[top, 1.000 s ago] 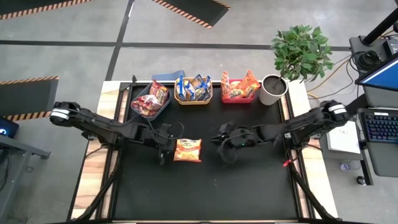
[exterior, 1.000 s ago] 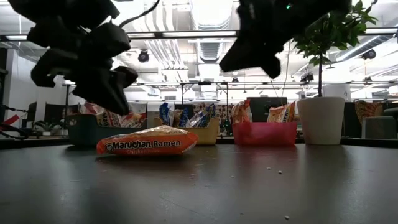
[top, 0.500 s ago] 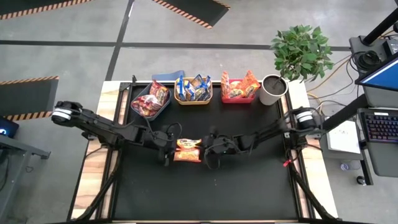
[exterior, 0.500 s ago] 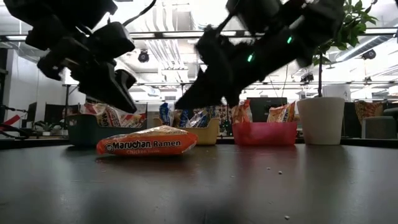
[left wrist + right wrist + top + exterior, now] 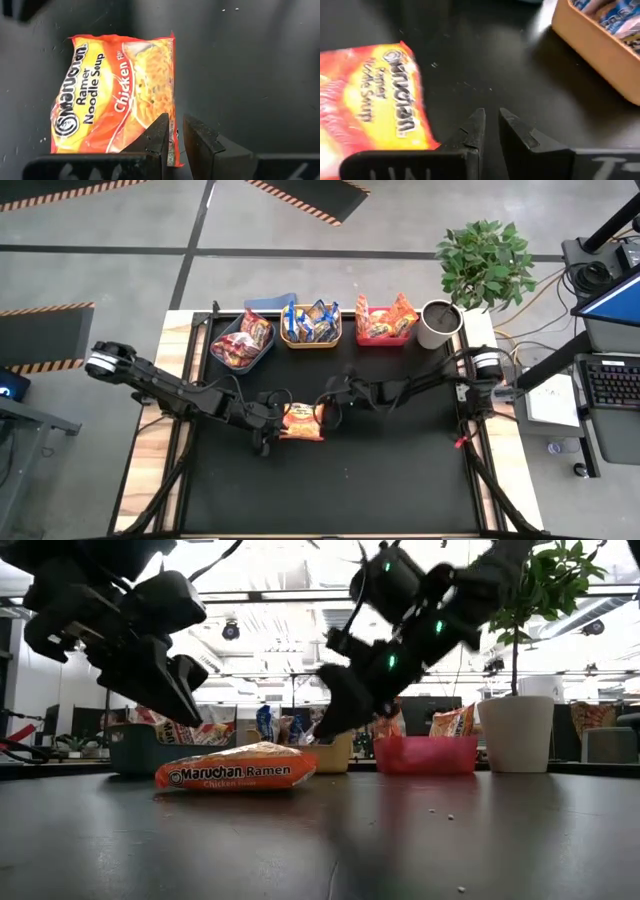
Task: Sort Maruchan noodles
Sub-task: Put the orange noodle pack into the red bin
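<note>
One Maruchan chicken ramen packet (image 5: 302,421) lies flat on the black table mat, orange and yellow, front up; it also shows in the low view (image 5: 235,768). My left gripper (image 5: 268,428) hovers just left of it, fingers nearly together, over the packet's edge (image 5: 170,100) and clear of it. My right gripper (image 5: 325,408) hovers at the packet's right far corner (image 5: 407,50), fingers nearly together, touching nothing. In the low view both grippers, the left (image 5: 185,705) and the right (image 5: 330,725), are above the packet.
Along the far edge stand a blue bin (image 5: 240,340), a yellow bin (image 5: 311,325) and a red bin (image 5: 383,322), each holding packets. A white pot with a plant (image 5: 437,323) stands right of them. The mat's near half is bare.
My right gripper has swung toward the table's left, from well right of the packet to its right far corner, and come lower. The packet has stayed where it was.
</note>
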`<action>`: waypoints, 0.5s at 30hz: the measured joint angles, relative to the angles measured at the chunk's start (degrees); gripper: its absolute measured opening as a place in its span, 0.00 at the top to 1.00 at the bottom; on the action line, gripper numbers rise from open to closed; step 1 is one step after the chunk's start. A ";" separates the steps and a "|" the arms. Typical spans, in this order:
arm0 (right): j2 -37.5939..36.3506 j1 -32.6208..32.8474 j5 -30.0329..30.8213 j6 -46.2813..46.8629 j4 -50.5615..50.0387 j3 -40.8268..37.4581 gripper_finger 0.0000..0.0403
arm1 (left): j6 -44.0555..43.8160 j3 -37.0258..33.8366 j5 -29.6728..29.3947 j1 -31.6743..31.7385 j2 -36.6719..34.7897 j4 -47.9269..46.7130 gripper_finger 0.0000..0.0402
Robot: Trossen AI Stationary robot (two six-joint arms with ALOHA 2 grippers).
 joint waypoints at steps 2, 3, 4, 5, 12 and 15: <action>-3.28 -0.86 -3.27 2.90 -4.72 0.34 0.89 | -0.02 -0.28 -0.57 0.00 0.12 -0.01 0.90; -5.12 -1.46 -6.20 5.50 -8.41 0.48 0.89 | -0.04 -0.54 -1.12 0.00 0.25 -0.05 0.90; -6.72 -2.01 -9.57 8.63 -12.13 0.68 0.89 | -0.10 -0.67 -1.89 0.00 0.65 0.01 0.90; -8.30 -2.68 -12.93 11.99 -15.01 0.82 0.89 | -0.13 -0.86 -2.83 0.00 0.92 0.13 0.90; -14.01 -2.36 -21.10 29.02 -24.46 0.06 0.86 | -0.79 -1.39 -4.38 0.02 4.81 0.69 0.90; -13.53 -1.76 -22.41 33.14 -24.02 -0.02 0.78 | -1.17 -1.42 -4.39 0.02 7.14 2.06 0.90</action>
